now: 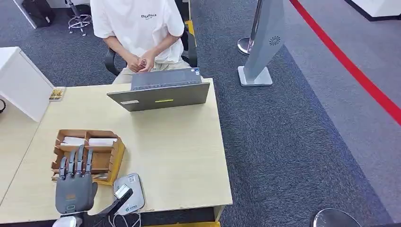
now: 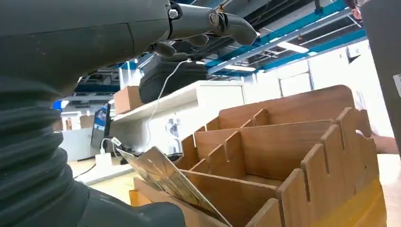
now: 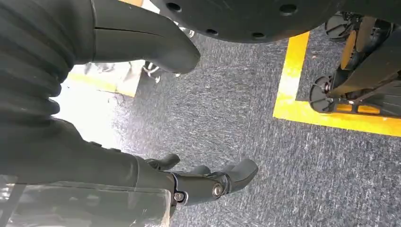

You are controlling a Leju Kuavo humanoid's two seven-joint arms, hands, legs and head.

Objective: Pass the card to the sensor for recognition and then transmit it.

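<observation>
While left hand (image 1: 74, 182) hovers spread, empty, over wooden organizer (image 1: 112, 161), card (image 2: 165, 177), seemingly thin, stiff, is best pinched by raised edge.

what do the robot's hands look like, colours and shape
The left hand is dark grey: a broad flat back with a small brownish mark, long dark segmented fingers and a thick thumb. In its wrist view a grey ribbed cover sits behind it, and the fingers show silver screws at the joints. The right hand looks alike: ribbed cover, smooth grey thumb, darker fingers with metal screws.
</observation>
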